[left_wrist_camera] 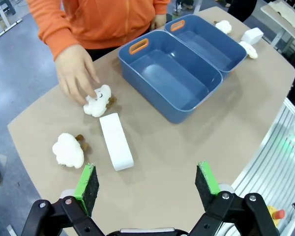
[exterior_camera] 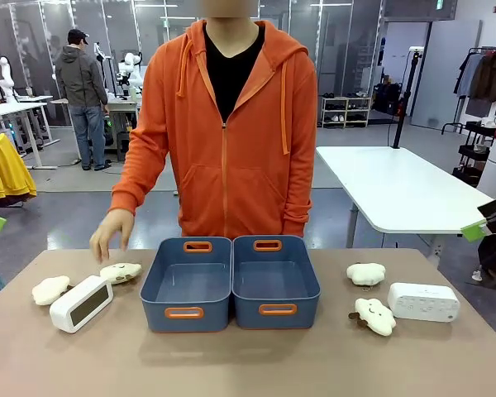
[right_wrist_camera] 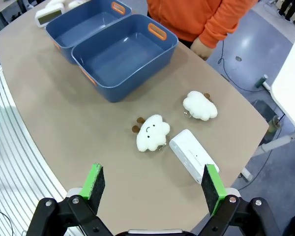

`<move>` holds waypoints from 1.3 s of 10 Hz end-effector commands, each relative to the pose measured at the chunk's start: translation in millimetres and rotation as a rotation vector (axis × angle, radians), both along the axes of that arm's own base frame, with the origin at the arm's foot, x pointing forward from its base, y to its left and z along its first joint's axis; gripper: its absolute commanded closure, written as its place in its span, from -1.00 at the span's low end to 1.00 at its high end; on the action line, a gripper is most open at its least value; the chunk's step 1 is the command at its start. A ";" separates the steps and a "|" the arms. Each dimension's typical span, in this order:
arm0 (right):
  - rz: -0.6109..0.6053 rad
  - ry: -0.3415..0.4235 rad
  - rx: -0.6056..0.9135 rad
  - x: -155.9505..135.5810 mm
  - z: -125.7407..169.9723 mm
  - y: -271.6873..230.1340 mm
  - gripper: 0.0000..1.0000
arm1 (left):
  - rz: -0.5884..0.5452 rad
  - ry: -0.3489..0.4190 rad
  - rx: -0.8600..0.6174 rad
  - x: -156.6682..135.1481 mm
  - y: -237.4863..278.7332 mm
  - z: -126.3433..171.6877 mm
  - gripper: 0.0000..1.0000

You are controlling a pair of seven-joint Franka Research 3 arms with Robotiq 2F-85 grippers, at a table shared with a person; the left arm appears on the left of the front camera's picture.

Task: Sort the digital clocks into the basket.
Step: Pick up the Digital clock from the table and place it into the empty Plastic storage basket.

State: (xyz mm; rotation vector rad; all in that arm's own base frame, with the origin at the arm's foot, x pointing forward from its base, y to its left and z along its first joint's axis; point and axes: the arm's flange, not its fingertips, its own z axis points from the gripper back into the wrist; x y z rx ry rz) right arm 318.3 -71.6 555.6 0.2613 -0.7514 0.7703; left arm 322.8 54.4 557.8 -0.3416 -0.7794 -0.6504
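Observation:
Two blue baskets stand side by side mid-table, one on the left (exterior_camera: 153, 310) and one on the right (exterior_camera: 307, 308), both with nothing in them. A white digital clock with a dark face (exterior_camera: 81, 303) lies left of them. Another with a dotted white face (exterior_camera: 423, 302) lies at the right. My left gripper (left_wrist_camera: 147, 187) hangs open above the table, with the left clock (left_wrist_camera: 116, 141) just ahead of its fingers. Open too, my right gripper (right_wrist_camera: 155, 189) hovers near the right clock (right_wrist_camera: 192, 155). Neither holds anything.
Fluffy cloud toys lie by both clocks: two at the left (exterior_camera: 50, 289) (exterior_camera: 120, 272) and two at the right (exterior_camera: 365, 274) (exterior_camera: 375, 316). The person's hand (left_wrist_camera: 76, 73) hovers over one left cloud (left_wrist_camera: 98, 101). The table's front strip is bare.

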 end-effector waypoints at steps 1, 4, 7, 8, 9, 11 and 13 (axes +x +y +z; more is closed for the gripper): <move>0.008 -0.006 0.008 -0.3 0.1 -2.6 -1.00 | -0.020 0.000 0.018 -1.6 1.6 1.4 -1.00; 0.008 -0.006 0.008 -0.3 0.1 -2.6 -1.00 | -0.020 0.000 0.018 -1.6 1.6 1.4 -1.00; 0.008 -0.006 0.008 -0.3 0.1 -2.6 -1.00 | -0.020 0.000 0.018 -1.6 1.6 1.4 -1.00; 0.008 -0.006 0.008 -0.3 0.1 -2.6 -1.00 | -0.020 0.000 0.018 -1.6 1.6 1.4 -1.00; 0.008 -0.006 0.008 -0.3 0.1 -2.6 -1.00 | -0.020 0.000 0.018 -1.6 1.6 1.4 -1.00; 0.008 -0.006 0.008 -0.3 0.1 -2.6 -1.00 | -0.020 0.000 0.018 -1.6 1.6 1.4 -1.00; 0.008 -0.006 0.008 -0.3 0.1 -2.6 -1.00 | -0.020 0.000 0.018 -1.6 1.6 1.4 -1.00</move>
